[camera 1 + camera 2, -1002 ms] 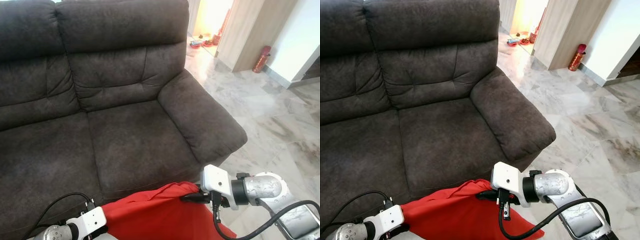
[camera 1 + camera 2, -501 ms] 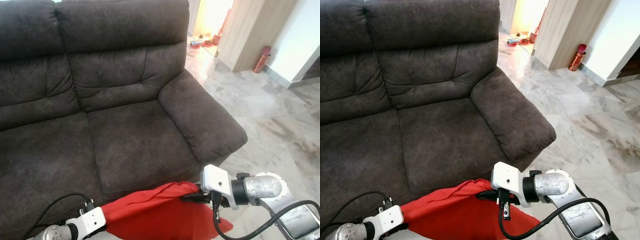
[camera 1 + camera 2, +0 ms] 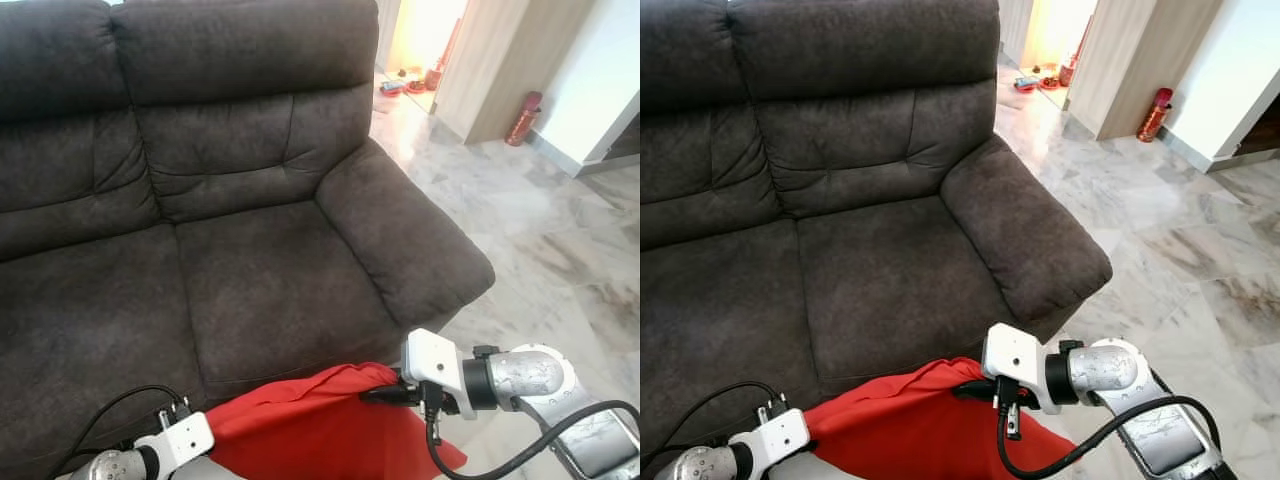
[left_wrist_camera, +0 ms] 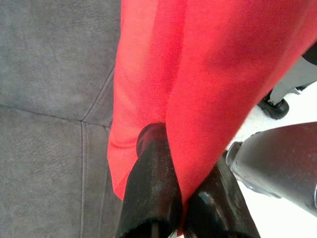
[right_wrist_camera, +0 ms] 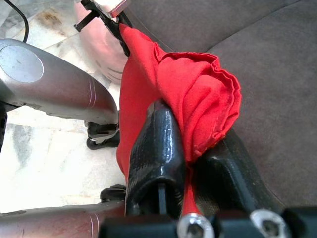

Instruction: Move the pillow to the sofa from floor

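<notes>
Head views: a red pillow [image 3: 310, 430] hangs stretched between the two grippers, just in front of the front edge of the dark grey sofa [image 3: 230, 220] and above the marble floor [image 3: 560, 230]. The right gripper [image 3: 385, 393] bites the pillow's upper corner on that side, where the cloth bunches; the left gripper [image 3: 212, 447] meets the opposite edge, lower down. The sofa's seat cushion lies just beyond both jaws, its armrest beyond the right wrist. A red fire extinguisher [image 3: 523, 118] stands well apart, against the far wall.

Left wrist view: the left gripper [image 4: 178, 208] has its two black fingers [image 4: 151, 183] clenched on a fold of red cloth, which runs away from the jaws with the sofa's grey seams beside it.

Right wrist view: the right gripper [image 5: 190, 163] jaws grasp a crumpled wad of the pillow [image 5: 193, 99], cloth pinched between the fingers [image 5: 156, 148]; the sofa's fabric lies just past the wad
</notes>
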Controlling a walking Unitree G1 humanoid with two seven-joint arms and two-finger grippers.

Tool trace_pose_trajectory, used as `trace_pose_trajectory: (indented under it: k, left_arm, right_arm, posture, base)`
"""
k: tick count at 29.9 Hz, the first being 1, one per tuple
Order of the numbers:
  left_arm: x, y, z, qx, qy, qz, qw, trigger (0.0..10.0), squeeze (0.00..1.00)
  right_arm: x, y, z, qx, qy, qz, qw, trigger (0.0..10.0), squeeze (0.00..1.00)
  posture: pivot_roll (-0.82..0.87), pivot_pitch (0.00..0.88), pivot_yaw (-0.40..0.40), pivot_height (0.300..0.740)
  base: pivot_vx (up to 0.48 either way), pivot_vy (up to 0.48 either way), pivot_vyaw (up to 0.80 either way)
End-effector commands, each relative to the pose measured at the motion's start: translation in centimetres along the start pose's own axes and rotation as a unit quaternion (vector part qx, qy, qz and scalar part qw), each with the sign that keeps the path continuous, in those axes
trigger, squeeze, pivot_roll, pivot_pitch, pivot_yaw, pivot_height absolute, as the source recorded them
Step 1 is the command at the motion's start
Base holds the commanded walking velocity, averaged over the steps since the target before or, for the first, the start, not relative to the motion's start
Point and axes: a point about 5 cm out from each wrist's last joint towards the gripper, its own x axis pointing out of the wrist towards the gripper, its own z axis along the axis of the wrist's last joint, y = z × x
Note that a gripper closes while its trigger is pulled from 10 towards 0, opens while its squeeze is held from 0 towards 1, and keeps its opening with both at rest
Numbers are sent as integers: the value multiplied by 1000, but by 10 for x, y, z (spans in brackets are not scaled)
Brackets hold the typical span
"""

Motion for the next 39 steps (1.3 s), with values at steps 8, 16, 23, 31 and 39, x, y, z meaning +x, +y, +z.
trace_pose_trajectory:
  k: [8,16,23,31,39]
  left_arm:
    - [-1,29,21,-55,-62,106,991,0,0]
    - [-19,89,77,-142,-201,314,917,0,0]
    - [-38,105,146,-186,-323,380,846,10000,0]
    - [-36,95,179,-211,-355,367,834,10000,0]
    - [-31,96,195,-186,-356,351,846,10000,0]
  right_arm:
    - [-4,-8,21,-40,-46,-30,998,10000,0]
    - [1,-27,6,0,-78,-189,979,10000,0]
    - [-2,-44,-9,116,-98,-403,903,10000,0]
    - [-3,-43,-20,206,-135,-511,824,10000,0]
    - [7,-48,-14,221,-161,-551,789,10000,0]
  posture:
    - [127,31,-109,740]
    - [130,29,-104,740]
    - [134,19,-91,740]
    - [146,0,-61,740]
    - [149,0,-2,740]
  base:
    - [0,0,0]
    - [0,0,0]
    - [0,0,0]
    - [0,0,0]
    - [0,0,0]
